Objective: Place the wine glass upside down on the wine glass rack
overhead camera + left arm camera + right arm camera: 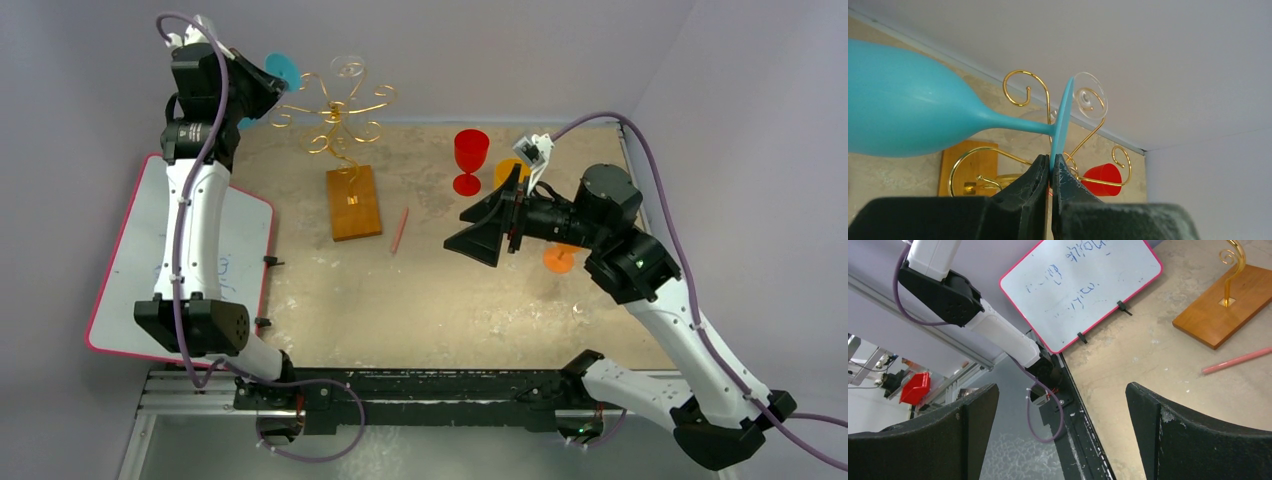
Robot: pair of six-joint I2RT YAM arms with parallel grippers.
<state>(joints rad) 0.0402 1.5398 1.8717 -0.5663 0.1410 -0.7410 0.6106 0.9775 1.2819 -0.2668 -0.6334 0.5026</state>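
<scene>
My left gripper (1050, 164) is pinched shut on the foot of the turquoise wine glass (908, 115), an opaque, smooth bowl on a slim stem hanging upside down. It is up near the bench's far left corner, just beside the wine glass rack (335, 112), whose gold scrolls carry a clear disc (1089, 96), possibly another glass's foot. My right gripper (1060, 395) hangs wide open over the middle of the bench, holding nothing
</scene>
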